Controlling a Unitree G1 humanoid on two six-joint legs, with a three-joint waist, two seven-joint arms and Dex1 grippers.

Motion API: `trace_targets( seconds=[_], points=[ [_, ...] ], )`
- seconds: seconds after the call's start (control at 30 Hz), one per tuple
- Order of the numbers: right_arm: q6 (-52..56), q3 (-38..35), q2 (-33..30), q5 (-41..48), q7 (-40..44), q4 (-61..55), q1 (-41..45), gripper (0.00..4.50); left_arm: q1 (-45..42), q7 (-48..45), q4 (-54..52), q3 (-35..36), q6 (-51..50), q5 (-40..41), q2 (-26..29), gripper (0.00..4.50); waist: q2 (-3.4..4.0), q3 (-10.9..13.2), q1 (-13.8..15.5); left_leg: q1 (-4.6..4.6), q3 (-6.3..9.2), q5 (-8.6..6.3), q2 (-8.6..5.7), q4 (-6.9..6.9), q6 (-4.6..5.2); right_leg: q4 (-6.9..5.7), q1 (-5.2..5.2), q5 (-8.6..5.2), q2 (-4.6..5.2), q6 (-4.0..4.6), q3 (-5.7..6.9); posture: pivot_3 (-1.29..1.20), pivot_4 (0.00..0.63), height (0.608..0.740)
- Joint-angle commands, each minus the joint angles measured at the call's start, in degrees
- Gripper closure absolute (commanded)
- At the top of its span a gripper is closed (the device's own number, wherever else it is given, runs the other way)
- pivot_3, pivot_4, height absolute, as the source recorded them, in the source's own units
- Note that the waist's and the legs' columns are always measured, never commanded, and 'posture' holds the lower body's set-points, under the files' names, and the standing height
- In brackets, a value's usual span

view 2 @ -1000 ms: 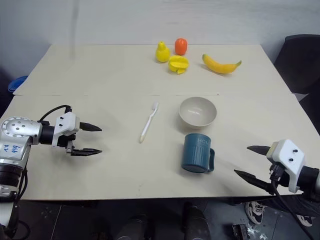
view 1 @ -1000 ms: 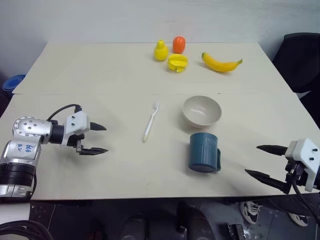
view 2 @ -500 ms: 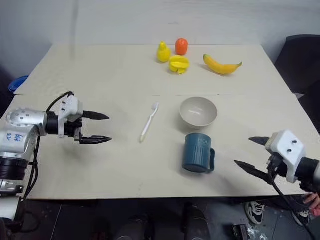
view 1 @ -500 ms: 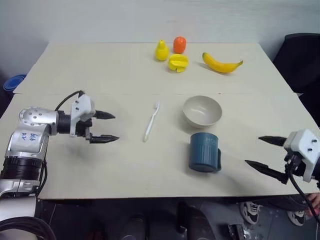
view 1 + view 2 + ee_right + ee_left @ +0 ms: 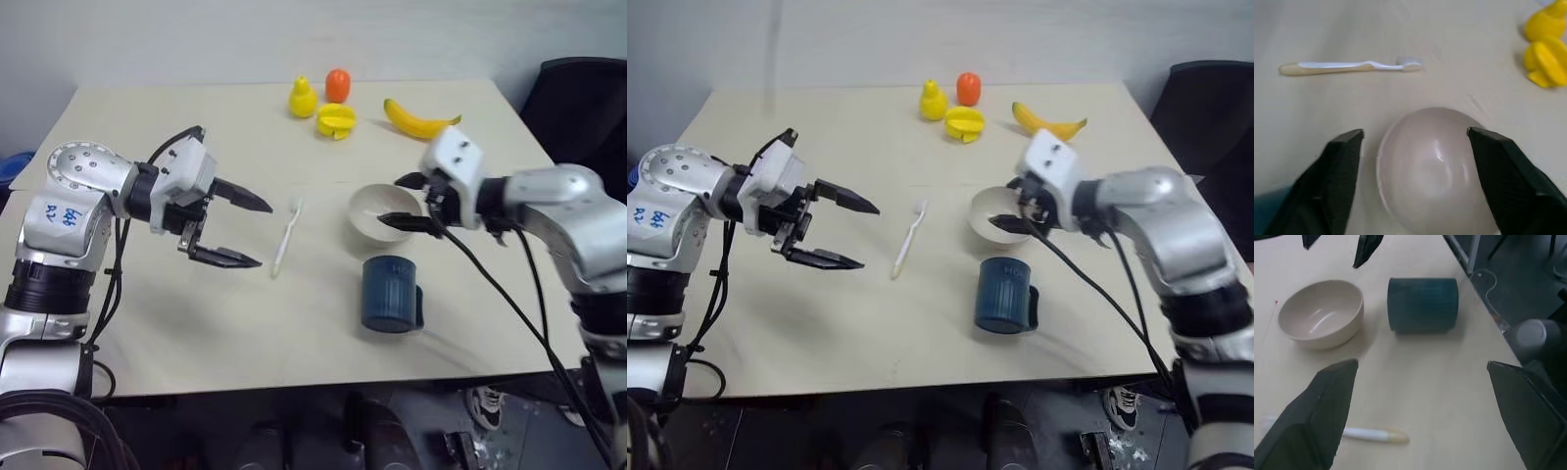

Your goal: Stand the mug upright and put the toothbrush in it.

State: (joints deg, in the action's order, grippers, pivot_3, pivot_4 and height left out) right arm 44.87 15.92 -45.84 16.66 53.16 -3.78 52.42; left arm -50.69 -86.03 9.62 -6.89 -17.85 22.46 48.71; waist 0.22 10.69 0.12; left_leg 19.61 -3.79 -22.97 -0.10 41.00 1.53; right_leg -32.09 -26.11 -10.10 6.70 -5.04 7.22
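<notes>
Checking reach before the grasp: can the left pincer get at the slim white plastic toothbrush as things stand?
Probably yes. The left pincer hangs open just beside the slim white plastic toothbrush, which lies flat on bare tabletop with nothing between them; the beige bowl sits on its far side.
</notes>
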Motion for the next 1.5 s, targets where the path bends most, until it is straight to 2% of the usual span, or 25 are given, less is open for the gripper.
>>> trace_targets(
  seconds=[0.03, 0.1, 0.3, 0.53, 0.87, 1.3, 1.5],
  points=[
    [-1.41, 3.33, 2.09, -4.41, 1.31, 5.04, 3.9, 1.3, -1.07, -3.07, -0.04, 0.48, 1.25, 0.16, 0.08, 0.0, 0.0, 0.0, -0.02, 0.21, -0.04, 0.0, -0.01, 0.07, 0.0, -0.02, -0.2, 0.0, 0.0, 0.0, -0.01, 0.0, 0.15, 0.74],
    [-1.67, 3.34, 2.28, -4.93, 2.45, 4.62, 4.45, 1.3, -0.7, -2.47, -0.65, 0.67, 1.15, 0.34, 0.04, 0.0, 0.01, 0.01, -0.02, 0.76, -0.04, -0.01, -0.05, 0.3, 0.01, -0.03, -0.66, 0.05, 0.03, -0.08, 0.04, 0.0, 0.15, 0.74],
    [5.91, -1.88, 2.14, -1.2, 2.94, -0.93, 5.02, 1.3, 0.68, -2.5, 0.24, 0.65, 1.82, -0.26, 0.64, 0.0, 0.04, 0.02, -0.25, 0.79, -0.04, -0.01, -0.02, 0.28, 0.0, 0.03, -0.66, 0.05, 0.01, -0.09, 0.16, 0.0, 0.15, 0.74],
    [8.83, -2.19, -0.28, -0.93, 5.06, -5.12, 4.37, 1.3, -0.41, -2.27, 1.86, -0.46, 3.31, -1.06, -1.22, 0.0, 0.04, 0.02, -0.15, 0.59, -0.05, 0.08, 0.03, 0.47, -0.16, -0.3, -0.5, 0.09, 0.0, -0.07, 0.08, 0.0, 0.15, 0.74],
    [11.63, 1.99, 12.06, -4.65, -3.71, 4.42, 4.84, 1.3, -3.44, -2.3, 6.06, -1.18, 5.82, -2.92, -3.99, 0.0, 0.05, 0.03, -0.52, 0.56, -0.16, 0.08, 0.03, 0.49, -0.15, -0.41, -0.56, 0.1, -0.01, -0.03, -0.02, 0.0, 0.15, 0.74],
    [5.48, 5.1, 16.15, -9.01, -2.76, 17.78, 5.46, 1.3, -3.34, -1.01, 5.02, -0.57, 5.53, -3.1, -3.38, 0.0, 0.06, 0.03, -0.7, 0.58, -0.14, 0.07, 0.02, 0.51, -0.15, -0.38, -0.56, 0.1, 0.0, -0.03, -0.01, 0.0, 0.15, 0.74],
    [1.04, 4.01, 17.72, -10.57, -3.73, 21.32, 7.06, 3.18, -3.56, -0.89, 5.21, -0.46, 5.63, -3.47, -3.22, 0.0, 0.06, 0.03, -1.61, 0.58, -0.13, 0.07, 0.02, 0.51, -0.15, -0.39, -0.56, 0.1, 0.0, -0.03, 0.0, 0.0, 0.15, 0.74]
  ],
)
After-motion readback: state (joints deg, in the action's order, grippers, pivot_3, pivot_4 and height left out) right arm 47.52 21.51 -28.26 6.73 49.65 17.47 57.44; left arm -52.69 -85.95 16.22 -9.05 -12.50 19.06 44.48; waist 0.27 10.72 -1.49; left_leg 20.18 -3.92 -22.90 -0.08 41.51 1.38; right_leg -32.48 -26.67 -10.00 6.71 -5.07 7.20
